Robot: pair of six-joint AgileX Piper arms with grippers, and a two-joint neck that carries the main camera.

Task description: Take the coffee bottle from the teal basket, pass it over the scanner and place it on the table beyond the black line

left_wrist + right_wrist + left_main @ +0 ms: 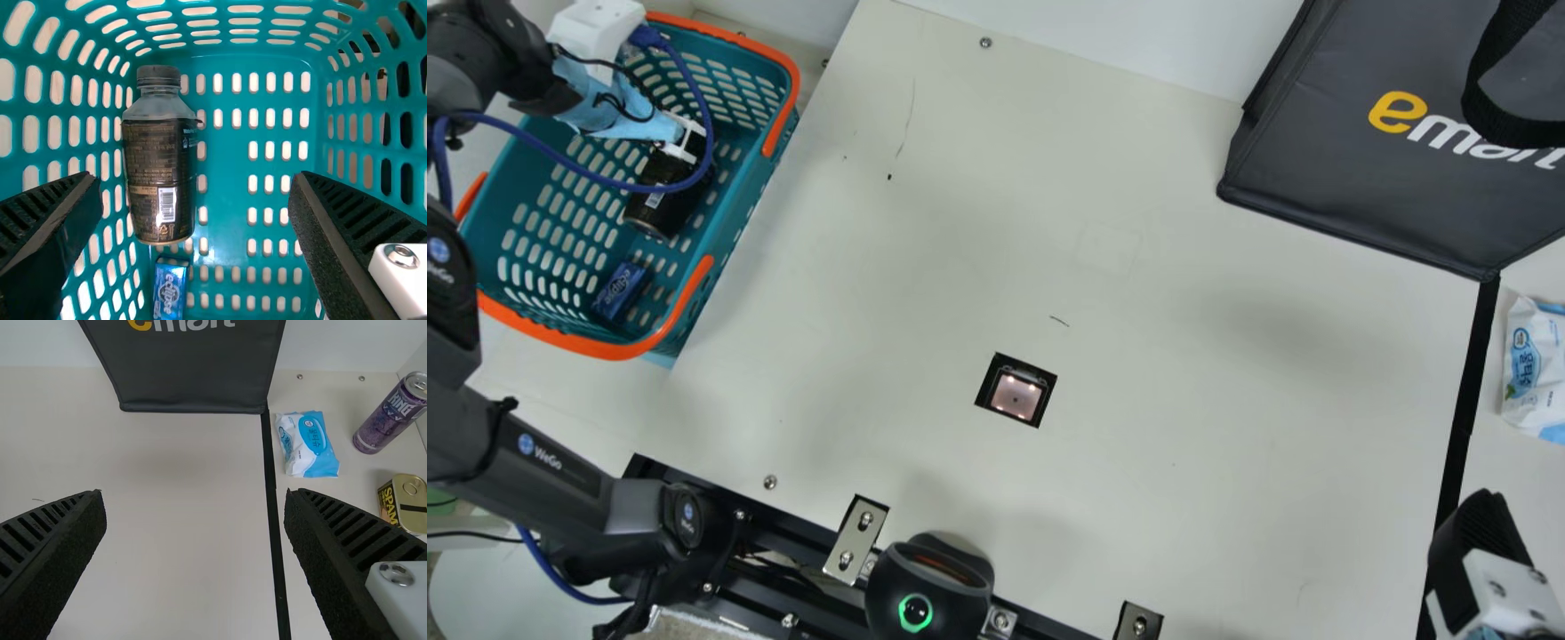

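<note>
In the main view, the left hand is hiding the top of the coffee bottle in the teal basket. The edge is cutting off the right hand and the lettered black bag.

In the left wrist view, the left hand is opening wide and holding nothing. The bottle is lying inside the basket, showing a barcode and tiny, blurry print. A blue box is showing pale letters.

In the right wrist view, the right hand is opening wide, too, and the edge is cutting off a purple can.

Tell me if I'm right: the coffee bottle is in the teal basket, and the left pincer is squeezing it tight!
Not quite: the left pincer isn't squeezing it. Its fingers are wide open in the left wrist view. The coffee bottle is in the teal basket, though.
</note>
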